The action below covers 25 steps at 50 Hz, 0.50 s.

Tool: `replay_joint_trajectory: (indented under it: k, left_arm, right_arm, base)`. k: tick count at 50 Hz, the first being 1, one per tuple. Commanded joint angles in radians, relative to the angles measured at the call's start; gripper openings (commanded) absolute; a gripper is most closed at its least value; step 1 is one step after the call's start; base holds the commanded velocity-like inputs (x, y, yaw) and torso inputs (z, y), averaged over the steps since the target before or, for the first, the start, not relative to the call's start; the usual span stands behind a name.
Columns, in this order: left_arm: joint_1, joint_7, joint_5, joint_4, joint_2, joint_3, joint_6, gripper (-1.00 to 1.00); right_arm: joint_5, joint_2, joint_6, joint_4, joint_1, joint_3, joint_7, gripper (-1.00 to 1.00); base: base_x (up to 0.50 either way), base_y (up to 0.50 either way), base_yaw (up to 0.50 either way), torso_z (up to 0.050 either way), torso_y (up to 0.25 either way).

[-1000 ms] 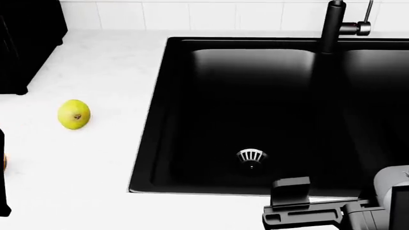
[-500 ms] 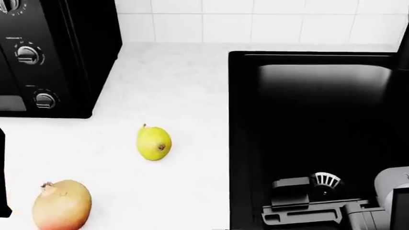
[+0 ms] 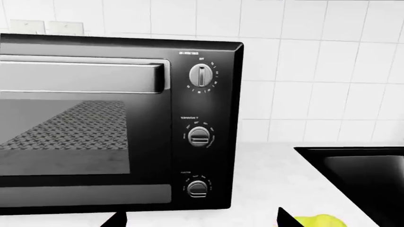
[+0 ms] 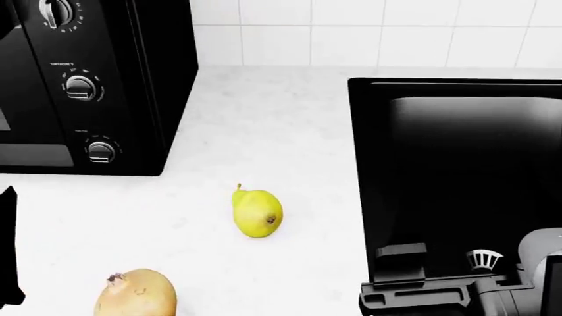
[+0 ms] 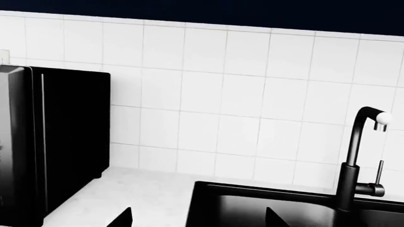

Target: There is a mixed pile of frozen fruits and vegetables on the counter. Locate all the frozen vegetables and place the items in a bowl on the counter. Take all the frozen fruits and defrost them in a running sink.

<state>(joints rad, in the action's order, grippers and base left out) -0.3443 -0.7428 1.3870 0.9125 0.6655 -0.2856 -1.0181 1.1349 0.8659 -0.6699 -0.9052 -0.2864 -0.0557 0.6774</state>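
In the left wrist view, a black toaster oven [image 3: 120,125] fills the left and centre of the frame, the sink's [image 3: 366,163] corner shows at the right edge, and a sliver of the yellow pear [image 3: 319,221] peeks in at the bottom right, beside a dark fingertip; the left claw's spread cannot be told from so little. In the head view, the pear [image 4: 257,212] lies on the white counter [image 4: 263,131] at centre frame, apart from the sink's left wall, with its narrow neck and stem toward the upper left and its blossom end toward the lower right, so its long axis runs on a slight diagonal. A round tan piece [image 4: 136,294] sits at the lower left, well apart from it. The right gripper [image 4: 412,280] hangs at the lower right over the sink's edge, its opening not readable; a dark strip of the left arm shows at the far left edge. The pear lies up and left of the right gripper, probably the nearer one. The right wrist view shows only tiles, the oven's side, the tap [image 5: 353,161] and the basin; no pear.
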Motion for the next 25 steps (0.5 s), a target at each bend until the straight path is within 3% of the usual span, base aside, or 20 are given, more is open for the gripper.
replay_joint_trajectory:
  k: [1, 5, 6, 7, 8, 13, 20, 25]
  left_arm:
    - [0.0, -0.009, 0.003, -0.005, 0.003, 0.009, -0.005, 1.0]
    - [0.0, -0.009, 0.003, -0.005, 0.003, 0.009, -0.005, 1.0]
    - [0.074, 0.157, -0.152, -0.022, 0.13, 0.137, 0.2, 1.0]
    - [0.034, 0.007, -0.002, -0.024, 0.139, 0.137, 0.195, 1.0]
    - [0.009, -0.077, 0.035, -0.029, 0.15, 0.136, 0.192, 1.0]
    - [0.04, -0.072, 0.031, -0.017, 0.156, 0.115, 0.202, 1.0]
    - [0.02, -0.092, 0.048, -0.026, 0.169, 0.122, 0.194, 1.0]
    - [0.019, -0.103, 0.07, -0.022, 0.186, 0.116, 0.192, 1.0]
  right_arm:
    - [0.006, 0.001, -0.001, 0.002, 0.0, 0.001, 0.002, 1.0]
    - [0.006, 0.001, -0.001, 0.002, 0.0, 0.001, 0.002, 1.0]
    - [-0.571, -0.52, -0.637, -0.142, -0.132, -0.249, -0.588, 1.0]
    - [-0.421, -0.505, -0.663, -0.141, -0.164, -0.349, -0.49, 1.0]
    - [-0.336, -0.53, -0.695, -0.128, -0.193, -0.368, -0.475, 1.0]
    - [-0.396, -0.51, -0.661, -0.019, -0.292, -0.191, -0.464, 1.0]
    - [-0.382, -0.545, -0.681, 0.113, -0.418, -0.098, -0.482, 1.0]
    - [-0.442, -0.537, -0.619, 0.244, -0.491, 0.044, -0.516, 1.0]
  base:
    - [0.0, 0.0, 0.0, 0.0, 0.0]
    - [0.0, 0.0, 0.0, 0.0, 0.0]
    - [0.0, 0.0, 0.0, 0.0, 0.0]
    - [0.0, 0.0, 0.0, 0.0, 0.0]
    - [0.0, 0.0, 0.0, 0.0, 0.0]
    - [0.0, 0.0, 0.0, 0.0, 0.0]
    - [0.0, 0.0, 0.0, 0.0, 0.0]
    - [0.0, 0.0, 0.0, 0.0, 0.0]
